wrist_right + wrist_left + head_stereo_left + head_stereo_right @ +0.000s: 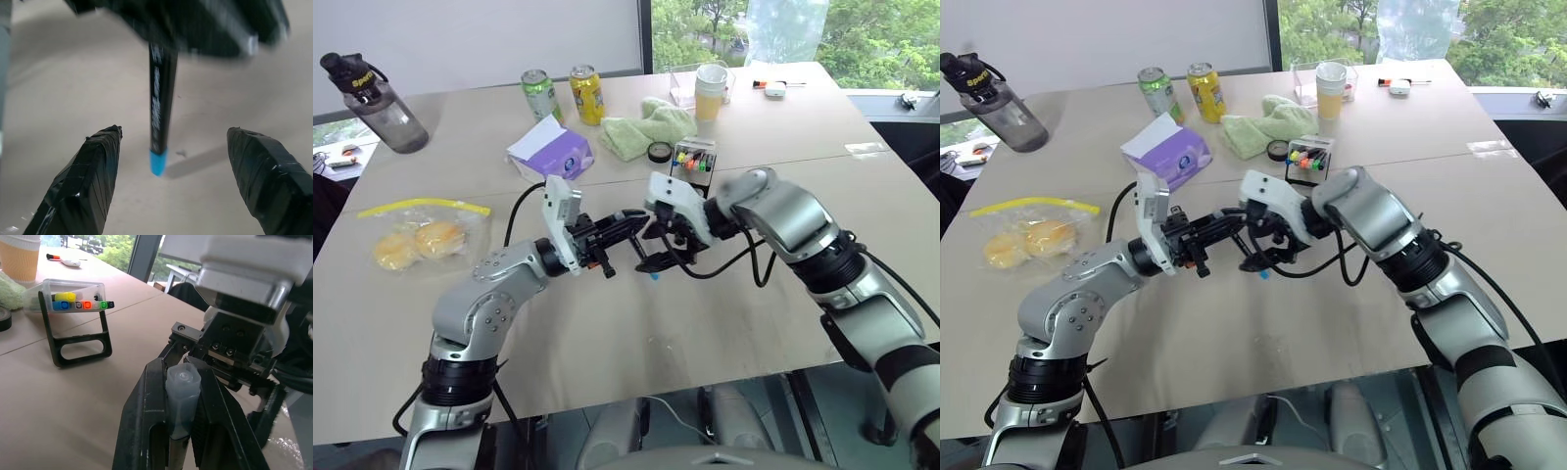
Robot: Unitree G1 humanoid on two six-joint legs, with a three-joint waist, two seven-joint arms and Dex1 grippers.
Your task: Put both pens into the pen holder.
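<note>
Over the bare near half of the tan table (pixel 636 343), the left gripper (pixel 628 227) was clamped tight on a black pen (pixel 160 103), its pale cap (pixel 183 382) pinched between the fingers and its light blue tip (pixel 157 161) hanging just above the tabletop; white lettering along the barrel was too blurred to read; the right gripper (pixel 173 147) stood wide open around the pen, holding nothing; the second pen could not be made out; beyond, the pen holder (pixel 693 159) stood upright with coloured marker caps; a purple tissue pack (pixel 553 152), green towel (pixel 641 127) and two cans (pixel 563 95) lay farther back, labels unreadable; a bottle (pixel 374 103) at the far left edge read "Sport".
</note>
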